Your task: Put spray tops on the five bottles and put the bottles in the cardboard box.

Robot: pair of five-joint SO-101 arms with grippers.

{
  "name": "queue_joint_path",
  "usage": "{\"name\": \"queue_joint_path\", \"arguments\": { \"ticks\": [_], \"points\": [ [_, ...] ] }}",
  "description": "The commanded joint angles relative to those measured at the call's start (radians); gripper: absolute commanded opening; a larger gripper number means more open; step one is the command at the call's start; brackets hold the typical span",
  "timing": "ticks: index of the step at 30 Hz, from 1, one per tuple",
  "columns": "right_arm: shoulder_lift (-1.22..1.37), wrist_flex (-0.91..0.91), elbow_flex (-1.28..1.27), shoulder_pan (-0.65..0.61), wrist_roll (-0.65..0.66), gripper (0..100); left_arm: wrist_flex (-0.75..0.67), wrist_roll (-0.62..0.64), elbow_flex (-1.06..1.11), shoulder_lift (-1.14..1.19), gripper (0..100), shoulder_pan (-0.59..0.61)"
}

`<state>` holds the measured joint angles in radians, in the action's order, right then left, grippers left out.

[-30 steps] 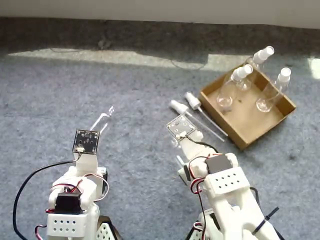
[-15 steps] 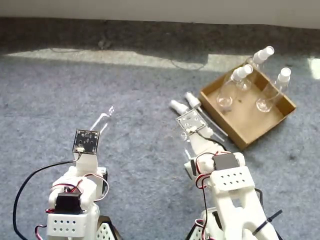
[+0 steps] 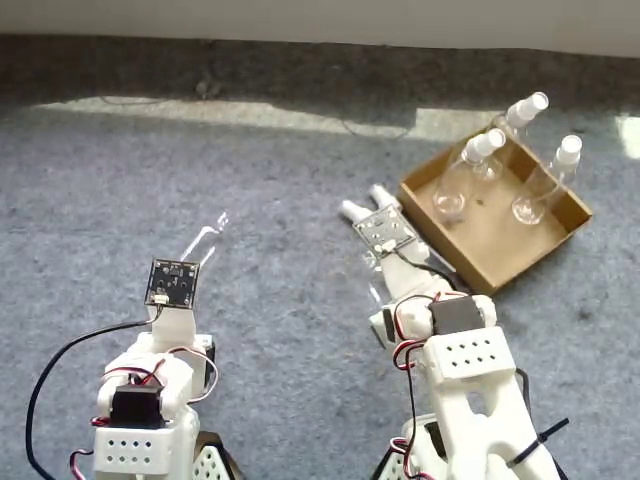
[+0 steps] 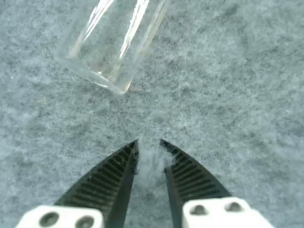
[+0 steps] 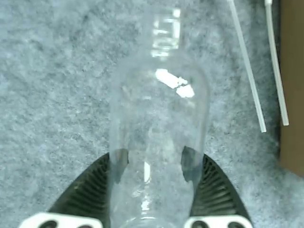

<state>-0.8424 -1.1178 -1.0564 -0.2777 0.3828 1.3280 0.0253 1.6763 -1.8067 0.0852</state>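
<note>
The clear bottle (image 5: 159, 95), likely light, slippery and breakable, is being gripped across its wide body by the right gripper (image 5: 154, 156), the left gripper (image 4: 148, 145) being nearly closed and empty.

Your white left arm (image 3: 150, 395) sits folded, black-fingered left gripper (image 4: 149, 145) barely parted, aimed down; white right arm (image 3: 462, 362) extends forward, black-fingered right gripper (image 5: 154, 164) clamped on a clear plastic bottle (image 5: 159, 104).

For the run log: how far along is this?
Done: three capped bottles in the cardboard box. In hand: right gripper holds an uncapped bottle. To do: two loose spray tops beside the box; a second bare bottle lies by the nearly closed left gripper.
</note>
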Motion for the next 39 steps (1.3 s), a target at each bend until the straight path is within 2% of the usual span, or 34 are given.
{"name": "queue_joint_path", "arguments": {
  "ticks": [1,6,14,19,23,27,34,39],
  "points": [
    [0.002,-0.004,0.064,0.005,0.012,6.3,0.006,-0.009,0.019,-0.012,5,-0.013],
    [0.031,-0.012,0.071,0.005,0.009,6.3,0.006,-0.009,0.019,-0.012,5,-0.013],
    [0.36,-0.004,0.199,0.01,0.006,6.3,0.006,-0.009,0.019,-0.012,5,-0.013],
    [0.475,-0.004,0.254,0.005,0.009,6.4,0.006,-0.009,0.019,-0.012,5,-0.013],
    [0.521,-0.004,0.255,0.005,0.014,14.9,0.006,-0.009,0.019,-0.012,5,-0.013],
    [0.529,-0.005,0.255,0.005,0.106,22.8,0.006,-0.009,0.019,-0.012,5,-0.013],
    [0.527,-0.007,0.255,0.002,0.183,23.5,0.006,-0.009,0.019,-0.012,5,-0.013],
    [0.527,-0.004,0.263,0.005,0.187,23.5,0.006,-0.009,0.019,-0.012,5,-0.013]
  ]
}}
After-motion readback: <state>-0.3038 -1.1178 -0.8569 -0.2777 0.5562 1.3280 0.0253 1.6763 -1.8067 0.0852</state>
